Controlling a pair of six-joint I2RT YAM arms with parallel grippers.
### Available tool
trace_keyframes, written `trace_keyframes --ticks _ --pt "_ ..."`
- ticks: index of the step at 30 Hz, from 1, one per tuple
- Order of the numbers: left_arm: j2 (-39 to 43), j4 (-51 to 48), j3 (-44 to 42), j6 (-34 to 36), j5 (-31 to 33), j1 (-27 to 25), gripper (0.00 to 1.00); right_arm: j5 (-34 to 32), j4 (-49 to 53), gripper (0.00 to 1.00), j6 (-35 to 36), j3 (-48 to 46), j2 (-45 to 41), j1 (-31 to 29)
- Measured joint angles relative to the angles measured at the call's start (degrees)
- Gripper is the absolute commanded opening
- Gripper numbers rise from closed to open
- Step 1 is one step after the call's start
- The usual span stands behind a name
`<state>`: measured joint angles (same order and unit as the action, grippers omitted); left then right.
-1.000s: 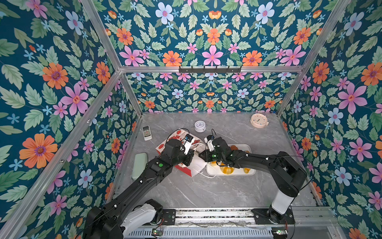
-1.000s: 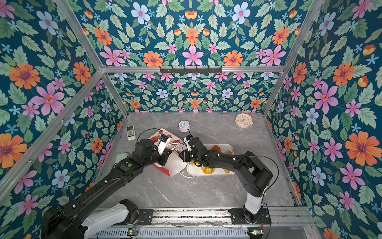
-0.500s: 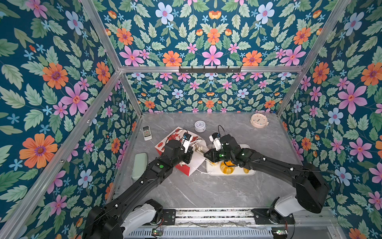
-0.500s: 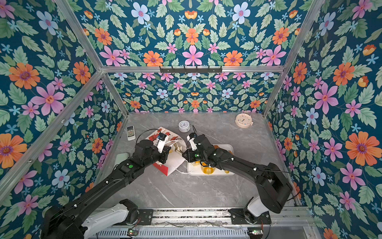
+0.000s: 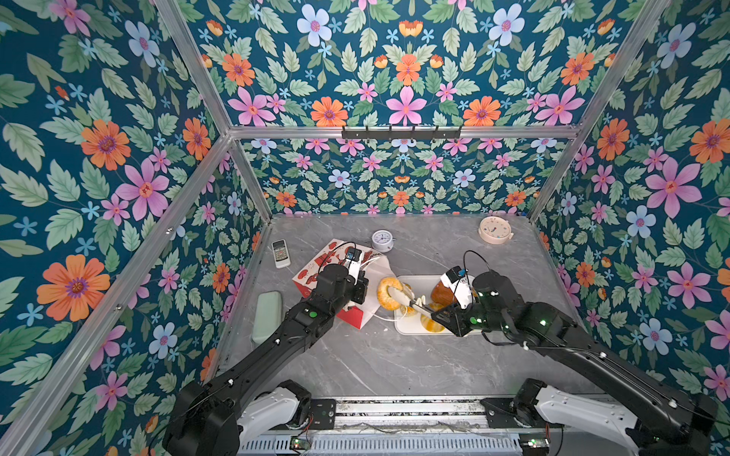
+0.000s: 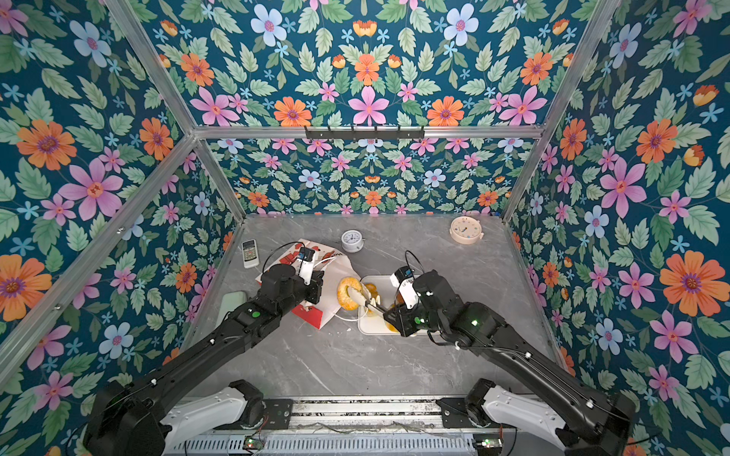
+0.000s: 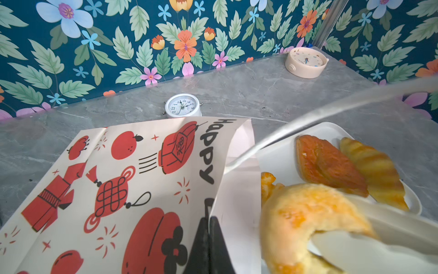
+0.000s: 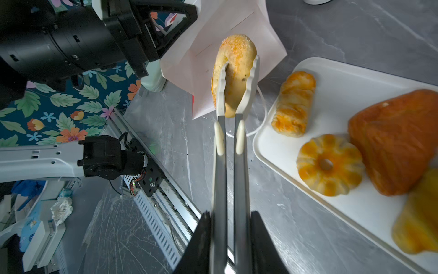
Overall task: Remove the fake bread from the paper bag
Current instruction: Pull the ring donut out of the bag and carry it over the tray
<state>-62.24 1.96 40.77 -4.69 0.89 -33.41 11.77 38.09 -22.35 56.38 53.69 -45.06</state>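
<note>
Right wrist view first: my right gripper [image 8: 231,225] is clamped on a pair of tongs [image 8: 231,142], and the tongs are squeezed onto the bagel [image 8: 237,61]. One scalloped tip appears to pass through the hole and the other bears on the outer rim, so I hold one side of the ring. The bagel hangs clear of the paper bag [image 7: 132,170], just beside its white mouth and near the edge of the tray [image 8: 331,68]. I cannot tell how high it sits above the table.

My left gripper [image 7: 209,221] is pinched tight on the bag's open edge, keeping the mouth steady while the bag lies on its side.

On the tray lie the twist loaf [image 8: 295,104], the fluted bun [image 8: 330,164], the brown pastry [image 8: 398,140] and the croissant [image 8: 417,220], so I judge the bagel to be the last piece.

The bagel looks light and a little squashy, with a grainy skin that should give the tips purchase. Held by one side, it may swing or twist, so I would carry it slowly and set it flat on bare tray near the loaf before easing the tongs apart. The bag is thin paper and would crease or drag if I pulled on it.
</note>
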Motion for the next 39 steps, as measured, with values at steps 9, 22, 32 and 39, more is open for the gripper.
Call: trace_keyframes --ticks 9,22,32,39 --pt "1.09 0.98 -0.74 -0.92 0.63 0.00 0.00 -11.82 8.72 0.14 0.39 -0.26 -0.79 3.91" --pt "5.20 0.81 -3.10 -1.29 0.66 -0.02 0.00 -10.01 -0.07 0.14 1.20 -3.28 5.55 10.95" --pt "5.70 0.94 -4.07 -1.29 0.66 -0.02 0.00 -8.94 -3.98 0.15 2.12 -3.08 12.81 11.26" --pt "5.68 1.09 -4.39 -1.29 0.63 -0.02 0.00 -9.35 -3.58 0.19 3.08 -1.57 16.59 11.26"
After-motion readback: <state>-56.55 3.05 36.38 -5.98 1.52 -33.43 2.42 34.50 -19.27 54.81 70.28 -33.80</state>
